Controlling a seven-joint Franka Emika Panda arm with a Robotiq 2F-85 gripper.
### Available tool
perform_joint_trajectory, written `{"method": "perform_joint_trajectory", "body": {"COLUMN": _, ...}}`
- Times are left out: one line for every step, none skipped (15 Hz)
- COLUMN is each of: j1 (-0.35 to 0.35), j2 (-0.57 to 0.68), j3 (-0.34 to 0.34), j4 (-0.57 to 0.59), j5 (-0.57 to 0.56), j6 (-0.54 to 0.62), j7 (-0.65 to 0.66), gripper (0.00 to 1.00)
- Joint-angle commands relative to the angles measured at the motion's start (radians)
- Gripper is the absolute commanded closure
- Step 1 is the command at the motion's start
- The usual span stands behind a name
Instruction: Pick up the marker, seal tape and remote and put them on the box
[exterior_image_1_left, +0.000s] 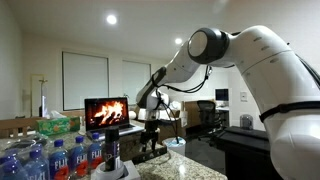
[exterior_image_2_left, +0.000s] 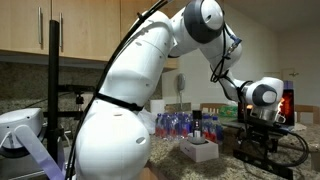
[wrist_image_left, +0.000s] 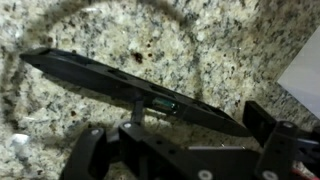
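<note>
Wrist view: the end effector (wrist_image_left: 180, 135), its fingers apart, hangs over the remote (wrist_image_left: 100, 75), which lies diagonally on the speckled surface (wrist_image_left: 200, 35).

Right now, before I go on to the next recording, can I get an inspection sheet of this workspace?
Surface: speckled granite countertop.
Job's things: black remote lies flat on the countertop, not yet lifted. A white corner at the edge of the wrist view may be the box; cannot tell. Marker and seal tape: nothing seen.
Clutter: a cluster of water bottles and a green tissue box.
Grippers: hand is open over the remote, holding nothing.
Cables: black cable runs along the arm.
Surroundings: a screen showing a fire, ceiling lights, wooden cabinets.
</note>
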Motion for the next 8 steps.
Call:
{"method": "perform_joint_trajectory", "body": {"j1": 0.003, "j2": 0.008, "j3": 0.003, "j4": -0.008, "j5": -0.025, "j6": 0.003, "j7": 0.027, "gripper": 0.00}}
{"method": "perform_joint_trajectory", "body": {"j1": 0.003, "j2": 0.013, "j3": 0.004, "j4": -0.004, "j5": -0.026, "j6": 0.001, "j7": 0.027, "gripper": 0.00}}
{"method": "perform_joint_trajectory", "body": {"j1": 0.003, "j2": 0.013, "j3": 0.005, "j4": -0.004, "j5": -0.027, "j6": -0.003, "j7": 0.025, "gripper": 0.00}}
{"method": "perform_joint_trajectory", "body": {"j1": 0.004, "j2": 0.015, "j3": 0.006, "j4": -0.004, "j5": -0.029, "j6": -0.003, "j7": 0.025, "gripper": 0.00}}
{"method": "perform_joint_trajectory", "body": {"j1": 0.003, "j2": 0.015, "j3": 0.007, "j4": -0.004, "j5": -0.030, "j6": -0.004, "j7": 0.023, "gripper": 0.00}}
{"method": "perform_joint_trajectory", "body": {"j1": 0.003, "j2": 0.015, "j3": 0.008, "j4": -0.004, "j5": -0.030, "j6": -0.006, "j7": 0.022, "gripper": 0.00}}
{"method": "perform_joint_trajectory", "body": {"j1": 0.003, "j2": 0.014, "j3": 0.010, "j4": -0.006, "j5": -0.028, "j6": -0.007, "j7": 0.018, "gripper": 0.00}}
{"method": "perform_joint_trajectory", "body": {"j1": 0.003, "j2": 0.010, "j3": 0.012, "j4": -0.012, "j5": -0.028, "j6": -0.006, "j7": 0.016, "gripper": 0.00}}
